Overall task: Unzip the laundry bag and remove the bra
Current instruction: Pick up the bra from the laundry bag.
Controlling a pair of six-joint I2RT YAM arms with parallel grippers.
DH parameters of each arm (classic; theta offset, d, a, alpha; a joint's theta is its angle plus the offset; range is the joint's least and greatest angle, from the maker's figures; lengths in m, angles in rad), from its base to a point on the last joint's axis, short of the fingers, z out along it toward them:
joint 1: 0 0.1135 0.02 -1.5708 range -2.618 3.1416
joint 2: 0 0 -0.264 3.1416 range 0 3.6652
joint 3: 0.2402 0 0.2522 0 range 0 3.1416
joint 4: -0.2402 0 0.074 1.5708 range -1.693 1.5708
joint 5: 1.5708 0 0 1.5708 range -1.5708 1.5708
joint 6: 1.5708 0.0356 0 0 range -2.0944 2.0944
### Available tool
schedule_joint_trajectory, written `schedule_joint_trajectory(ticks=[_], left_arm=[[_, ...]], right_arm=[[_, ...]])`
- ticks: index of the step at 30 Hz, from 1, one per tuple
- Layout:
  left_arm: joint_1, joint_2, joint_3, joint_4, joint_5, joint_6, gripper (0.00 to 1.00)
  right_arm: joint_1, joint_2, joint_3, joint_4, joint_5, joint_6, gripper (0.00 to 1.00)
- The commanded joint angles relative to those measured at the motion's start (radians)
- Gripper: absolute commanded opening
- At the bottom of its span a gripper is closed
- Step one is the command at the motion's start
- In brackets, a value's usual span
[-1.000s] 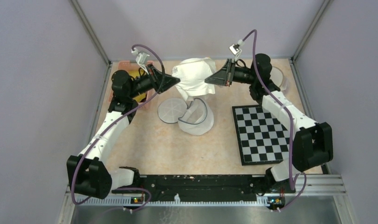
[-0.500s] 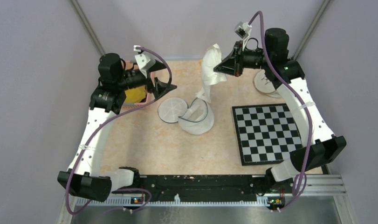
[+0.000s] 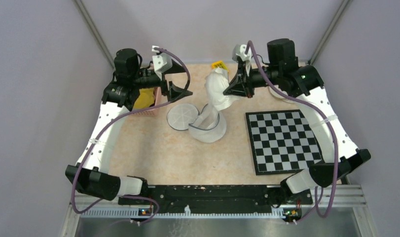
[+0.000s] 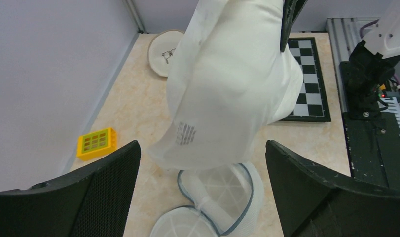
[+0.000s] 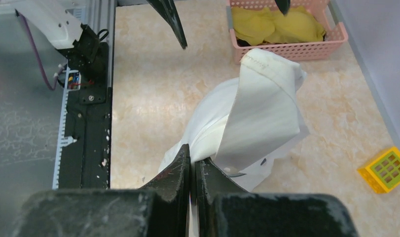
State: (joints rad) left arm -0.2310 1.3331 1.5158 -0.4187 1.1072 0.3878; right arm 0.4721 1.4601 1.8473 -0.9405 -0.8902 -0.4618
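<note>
A: Any writing to read?
B: Only a small grey printed patch [image 4: 186, 133] low on the white bra [image 3: 218, 89], too fine to make out.
A: And lying which way?
B: Hangs long axis upright, above the open mesh laundry bag [image 3: 207, 129] on the surface [image 3: 153, 148]; narrows downward and reaches the bag's mouth.
A: Held by what?
B: By the right hand [image 3: 229, 90], pinched shut on the fabric.
A: And the left hand [image 3: 184, 83]?
B: Spread wide, gripping nothing, just left of the bra, not touching.
</note>
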Motion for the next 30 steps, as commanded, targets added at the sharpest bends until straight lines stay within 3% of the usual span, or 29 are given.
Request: schedule_joint_trajectory(ticks=[1,4,9,16,24,30], left_arm=[[-0.105,0.003,0.051,-0.06,-0.036,0.076,0.99],[-0.175,0.01,0.052,-0.094,-0.113,0.13,0.99],[-0.201,0.009,0.041,-0.066,-0.118,0.108,0.99],[-0.207,-0.046,-0.024,-0.027,-0.04,0.095,0.99],[-0.214,-0.048,-0.025,-0.101,0.118,0.09,0.98],[-0.213,-0.076,-0.077,-0.112,0.176,0.021,0.76]], right_arm=[[0.076,-0.075,0.008,-0.035,0.076,-0.135,0.0],[0.114,-0.085,0.008,-0.048,0.106,-0.167,0.0],[0.165,-0.097,0.023,-0.079,0.128,-0.213,0.0],[0.226,-0.131,-0.01,-0.096,0.175,-0.314,0.0],[0.238,-0.145,-0.014,-0.097,0.197,-0.373,0.0],[0.237,-0.157,-0.026,-0.084,0.234,-0.394,0.0]])
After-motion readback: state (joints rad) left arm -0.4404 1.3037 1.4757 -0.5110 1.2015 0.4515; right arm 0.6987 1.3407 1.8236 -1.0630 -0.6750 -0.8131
